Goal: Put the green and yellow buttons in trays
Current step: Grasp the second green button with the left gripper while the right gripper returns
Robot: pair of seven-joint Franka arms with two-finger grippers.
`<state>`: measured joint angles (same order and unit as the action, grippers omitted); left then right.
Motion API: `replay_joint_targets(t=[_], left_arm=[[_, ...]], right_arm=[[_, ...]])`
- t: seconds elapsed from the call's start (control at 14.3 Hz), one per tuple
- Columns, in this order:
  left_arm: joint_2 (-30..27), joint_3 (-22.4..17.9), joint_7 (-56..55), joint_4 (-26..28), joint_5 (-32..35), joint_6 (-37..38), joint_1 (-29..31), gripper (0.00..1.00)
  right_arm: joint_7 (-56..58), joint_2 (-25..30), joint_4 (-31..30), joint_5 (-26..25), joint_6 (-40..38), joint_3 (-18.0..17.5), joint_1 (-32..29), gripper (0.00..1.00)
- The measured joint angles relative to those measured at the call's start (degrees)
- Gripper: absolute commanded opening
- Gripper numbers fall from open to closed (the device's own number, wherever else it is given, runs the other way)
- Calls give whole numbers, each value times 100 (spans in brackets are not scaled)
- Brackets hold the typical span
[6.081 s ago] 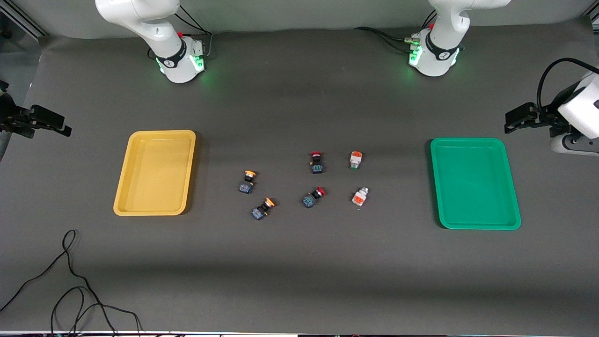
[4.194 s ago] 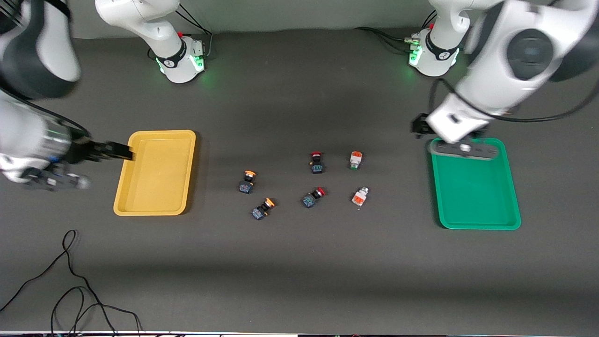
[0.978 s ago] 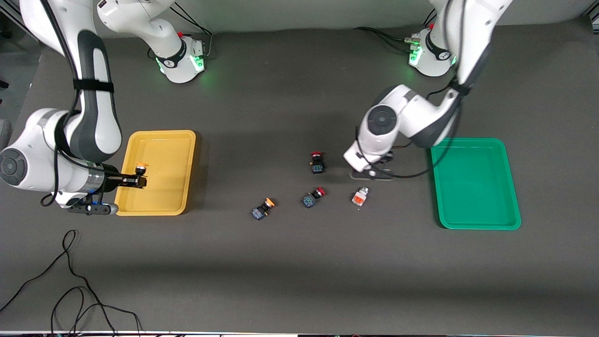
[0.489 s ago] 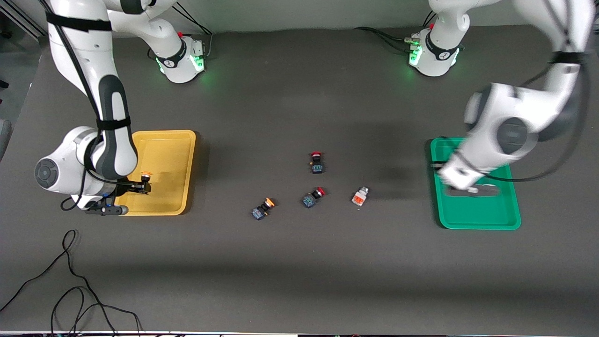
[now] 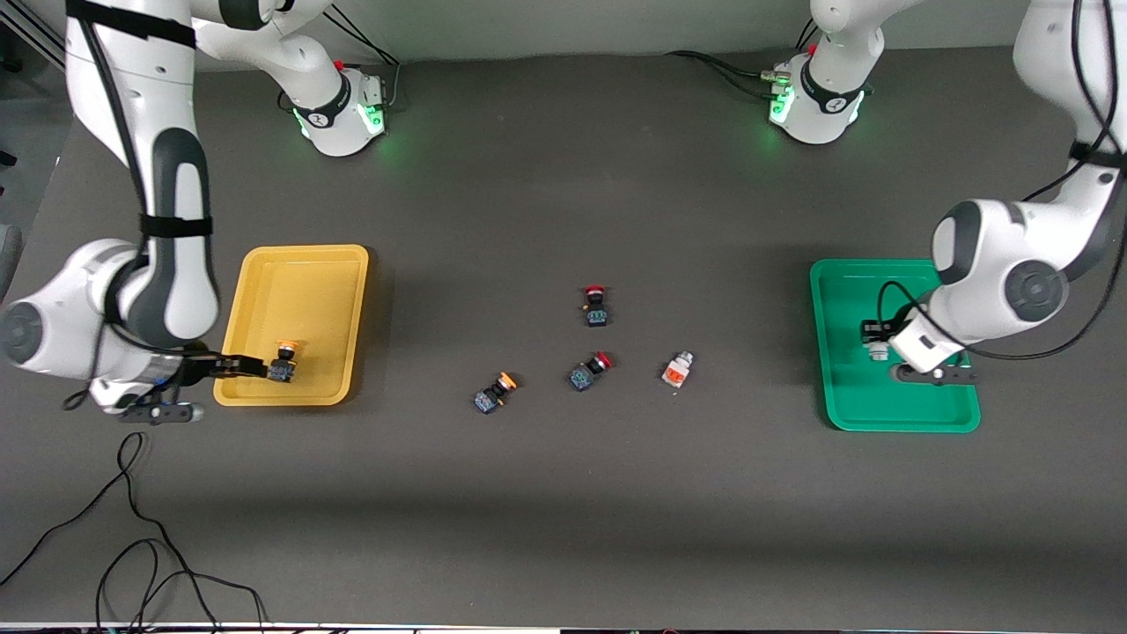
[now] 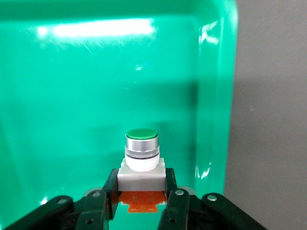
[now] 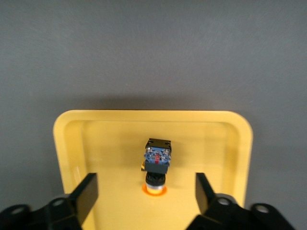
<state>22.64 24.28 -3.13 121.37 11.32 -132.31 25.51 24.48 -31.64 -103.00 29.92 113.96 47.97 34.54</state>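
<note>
My right gripper point(image 5: 254, 364) is open over the yellow tray point(image 5: 304, 264), at the tray's corner nearest the front camera. A yellow-capped button point(image 5: 283, 362) lies free in that tray just past the fingertips, as the right wrist view shows point(image 7: 157, 162). My left gripper point(image 5: 872, 340) is shut on a white green-tipped button point(image 5: 877, 353) low over the green tray point(image 5: 889, 414). In the left wrist view, the fingers point(image 6: 173, 201) clamp its white body point(image 6: 141, 173). On the table lie a second yellow-capped button point(image 5: 493, 394) and a second green button point(image 5: 676, 370).
Two red-capped switches point(image 5: 596, 306) point(image 5: 588, 371) lie on the mat between the two loose buttons. A black cable point(image 5: 132, 537) loops on the mat near the front edge, toward the right arm's end.
My right gripper has lowered, opened and let go of the yellow-capped button, which now lies in the yellow tray. My left arm has shifted over the green tray, still holding the green button.
</note>
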Motion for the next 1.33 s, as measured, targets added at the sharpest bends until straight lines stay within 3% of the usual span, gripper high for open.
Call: replay_joint_targets(t=[0.07, 0.14, 0.35, 0.49, 0.63, 0.84, 1.05, 1.19, 1.33], left_arm=[[138, -49, 0, 0, 61, -88, 2, 89], [217, -88, 0, -3, 95, -126, 5, 100], [196, -99, 0, -84, 125, -41, 3, 100], [66, -62, -6, -356, 122, 473, -5, 100], [-108, 98, -119, -891, 14, 1271, -74, 100], [-246, 456, -962, -1430, -180, 1729, -570, 100], [-117, 542, -1778, -1467, -211, 1233, -1687, 100], [167, 534, -2017, -1582, -176, 828, -2365, 100], [566, 507, -2150, -1833, -79, 713, -2801, 100]], right_arm=[[0, 20, 203, -54, -205, 68, 1, 100], [1, 28, 385, -89, -386, 137, 2, 100], [27, 49, 967, -138, -996, 386, 43, 100], [79, 134, 1467, -374, -1471, 480, 8, 100], [79, 287, 2018, -774, -2012, 201, -305, 100], [-219, 626, 2679, -1308, -2560, -983, -1330, 100], [-1424, 1099, 2782, -1643, -2767, -2768, -2380, 100], [-2431, 1218, 2780, -1763, -2787, -3847, -2737, 100], [-3225, 1193, 2687, -1804, -2663, -4453, -2761, 100]])
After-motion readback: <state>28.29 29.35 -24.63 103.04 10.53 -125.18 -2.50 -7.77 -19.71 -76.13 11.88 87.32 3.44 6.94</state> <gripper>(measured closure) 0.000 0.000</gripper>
